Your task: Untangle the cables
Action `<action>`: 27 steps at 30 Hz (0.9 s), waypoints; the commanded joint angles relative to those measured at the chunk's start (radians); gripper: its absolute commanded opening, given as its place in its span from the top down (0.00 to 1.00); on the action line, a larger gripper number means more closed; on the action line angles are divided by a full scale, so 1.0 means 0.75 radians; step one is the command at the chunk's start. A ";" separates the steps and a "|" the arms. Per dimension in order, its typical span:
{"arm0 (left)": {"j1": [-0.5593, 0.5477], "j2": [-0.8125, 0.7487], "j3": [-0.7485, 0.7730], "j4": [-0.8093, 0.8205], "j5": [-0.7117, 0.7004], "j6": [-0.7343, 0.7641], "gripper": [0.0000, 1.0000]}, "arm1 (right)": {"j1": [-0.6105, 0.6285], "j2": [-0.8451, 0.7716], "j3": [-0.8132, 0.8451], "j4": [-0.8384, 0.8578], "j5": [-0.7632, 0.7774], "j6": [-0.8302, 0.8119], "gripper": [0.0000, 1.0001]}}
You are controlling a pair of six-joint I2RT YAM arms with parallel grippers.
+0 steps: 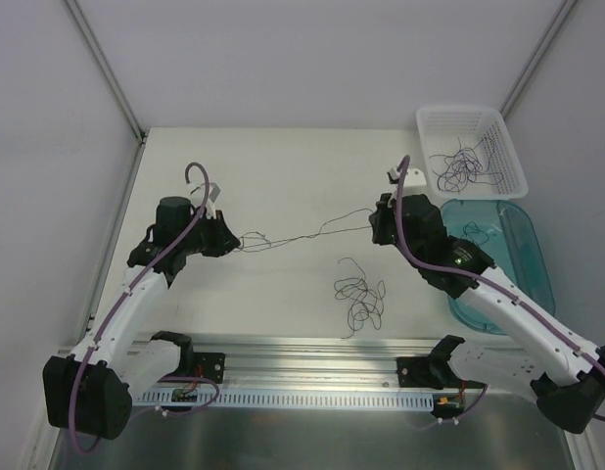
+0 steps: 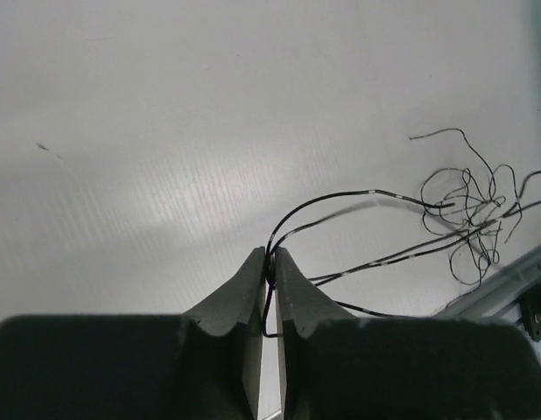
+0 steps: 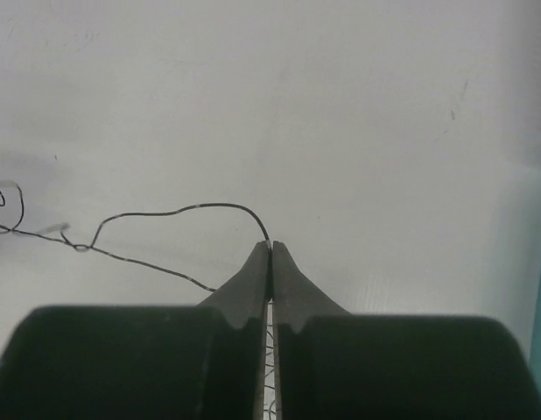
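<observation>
Thin dark wire strands (image 1: pixel 302 235) stretch across the table between my two grippers, with a small knot near the left one. My left gripper (image 1: pixel 232 238) is shut on the strands; in the left wrist view (image 2: pixel 271 262) the wires (image 2: pixel 375 262) run out of the pinched tips to the right. My right gripper (image 1: pixel 374 227) is shut on the other end; in the right wrist view (image 3: pixel 270 248) one strand (image 3: pixel 165 213) arcs away to the left. A loose squiggly wad of cables (image 1: pixel 359 296) lies on the table in front, apart from both grippers; it shows in the left wrist view (image 2: pixel 472 214).
A white basket (image 1: pixel 506 147) at the back right holds more tangled strands (image 1: pixel 461 162). A teal tray (image 1: pixel 523 255) lies in front of it with a strand inside. An aluminium rail (image 1: pixel 312 367) runs along the near edge. Walls enclose left and back.
</observation>
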 commanded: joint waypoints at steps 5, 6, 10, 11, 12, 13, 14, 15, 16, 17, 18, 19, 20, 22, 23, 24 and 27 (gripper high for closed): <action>0.064 0.019 0.019 -0.123 -0.382 -0.072 0.84 | -0.038 -0.190 0.103 -0.175 0.227 -0.091 0.99; 0.076 0.027 0.019 -0.126 -0.388 -0.082 0.81 | -0.040 -0.199 0.113 -0.199 0.232 -0.097 0.99; 0.136 0.054 0.025 -0.156 -0.398 -0.129 0.76 | -0.038 -0.195 0.126 -0.179 0.095 -0.112 0.99; 0.150 0.058 0.025 -0.160 -0.396 -0.133 0.76 | -0.038 -0.186 0.126 -0.169 0.050 -0.114 0.99; 0.154 0.064 0.029 -0.160 -0.384 -0.137 0.76 | -0.040 -0.174 0.126 -0.147 -0.003 -0.114 0.99; 0.156 0.066 0.031 -0.160 -0.364 -0.127 0.74 | -0.036 -0.130 0.140 -0.142 -0.099 -0.114 0.99; 0.156 0.070 0.037 -0.158 -0.331 -0.119 0.71 | -0.034 -0.109 0.150 -0.140 -0.134 -0.112 0.99; 0.156 0.069 0.045 -0.152 -0.242 -0.109 0.68 | -0.030 -0.084 0.162 -0.142 -0.179 -0.112 0.99; 0.156 0.064 0.045 -0.136 -0.192 -0.084 0.62 | -0.017 -0.068 0.185 -0.142 -0.188 -0.114 0.99; 0.154 0.058 0.039 -0.093 -0.133 -0.070 0.48 | -0.011 -0.050 0.197 -0.136 -0.198 -0.114 0.99; 0.142 0.038 0.025 -0.064 -0.019 -0.064 0.40 | -0.003 -0.045 0.207 -0.126 -0.226 -0.114 0.99; 0.128 0.020 0.019 -0.038 0.020 -0.060 0.34 | 0.003 -0.041 0.238 -0.124 -0.245 -0.114 0.99; 0.109 0.003 0.015 -0.015 0.061 -0.056 0.22 | 0.005 -0.033 0.256 -0.124 -0.271 -0.146 0.99; 0.030 -0.064 0.000 0.060 0.153 -0.054 0.13 | 0.007 -0.017 0.305 -0.146 -0.367 -0.181 0.99; -0.005 -0.089 -0.004 0.091 0.184 -0.056 0.08 | 0.011 -0.009 0.358 -0.165 -0.396 -0.189 0.99; -0.032 -0.134 -0.010 0.150 0.217 -0.060 0.04 | 0.027 0.004 0.387 -0.187 -0.451 -0.220 0.99; -0.130 -0.207 -0.036 0.303 0.354 -0.125 0.01 | 0.042 0.006 0.455 -0.194 -0.519 -0.232 0.99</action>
